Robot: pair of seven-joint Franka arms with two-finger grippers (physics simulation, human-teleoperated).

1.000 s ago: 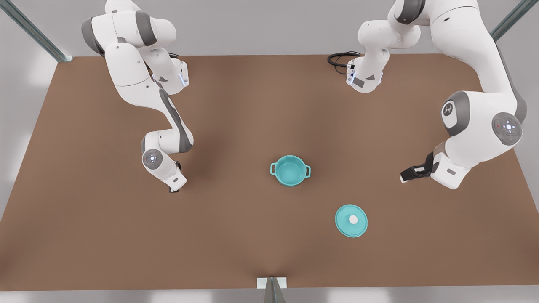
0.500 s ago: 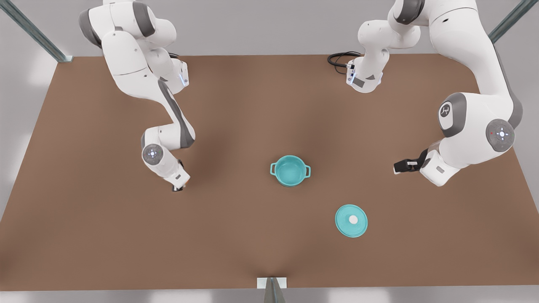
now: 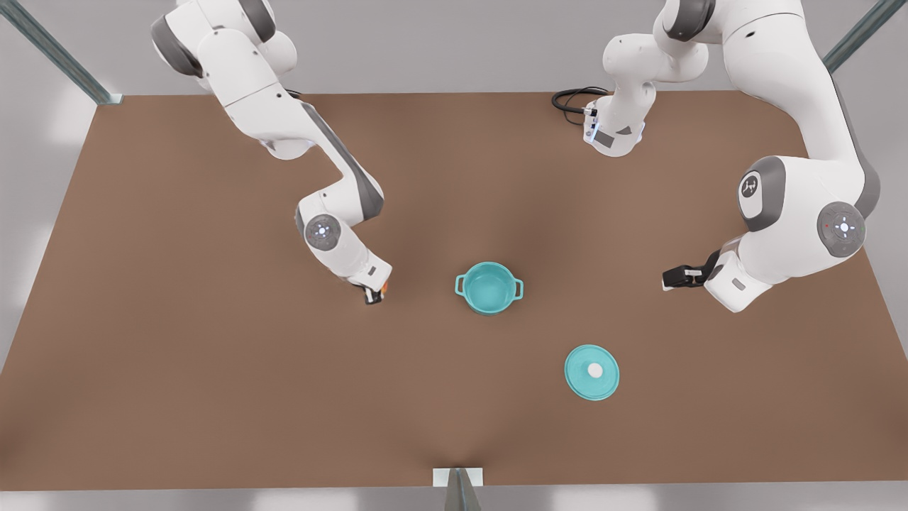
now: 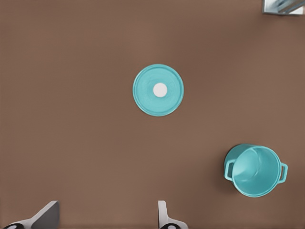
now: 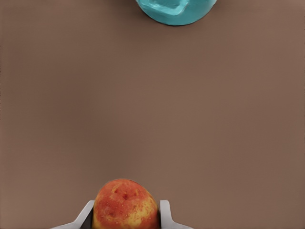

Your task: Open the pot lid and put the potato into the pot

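Front view shows the right gripper left of the middle, pinching the potato between its fingers, off the brown table. The pot sits open in the middle. The pot lid lies flat at the lower right, well apart from it. The left gripper waits at the right side, fingers spread wide.

The teal pot stands upright and open mid-table. Its flat lid, white knob up, lies apart on the table. The yellow-red potato sits pinched between gripper fingers.
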